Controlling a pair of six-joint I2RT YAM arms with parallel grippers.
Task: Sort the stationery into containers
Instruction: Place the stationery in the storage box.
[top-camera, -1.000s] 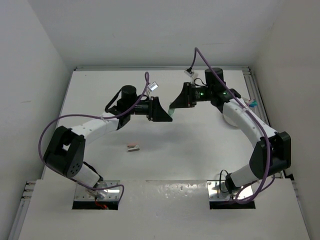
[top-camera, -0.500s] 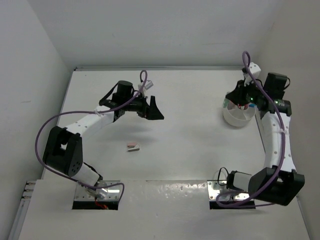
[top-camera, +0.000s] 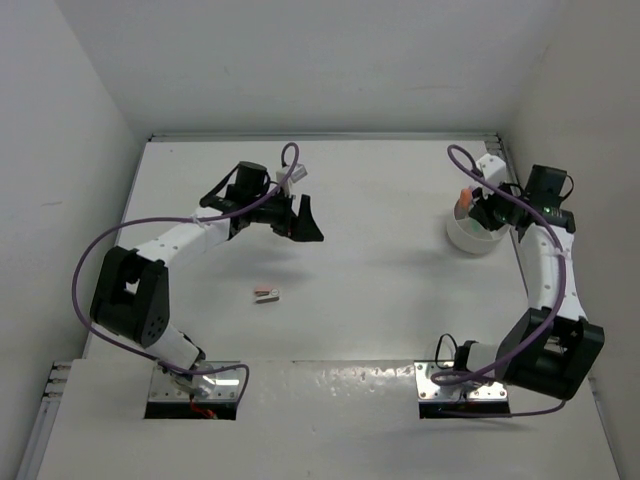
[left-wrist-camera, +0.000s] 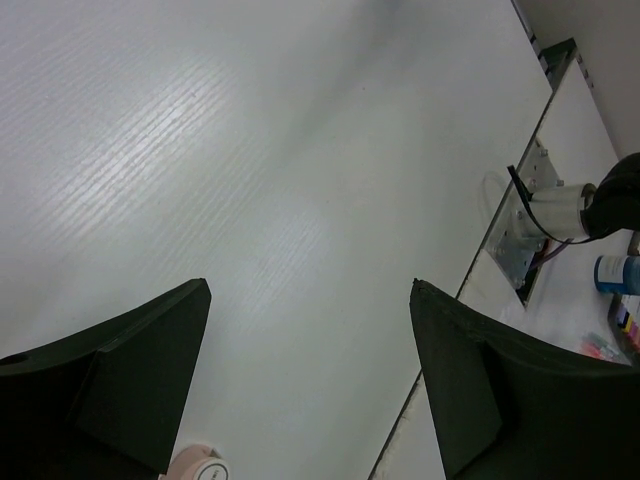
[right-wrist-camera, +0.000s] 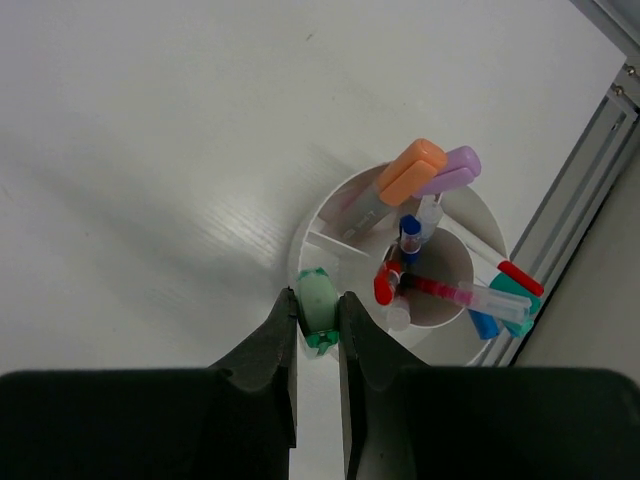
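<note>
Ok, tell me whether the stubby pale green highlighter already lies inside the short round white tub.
No: the green highlighter is pinched between the fingers of the right gripper, at the near rim of the white tub.

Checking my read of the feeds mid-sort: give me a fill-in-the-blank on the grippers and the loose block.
The right gripper is shut on a ____ highlighter over the white tub.
The left gripper has its jaws ____, holding nothing.
The small block lies on the ____, outside the tub.
Missing words: green; open; table.
</note>
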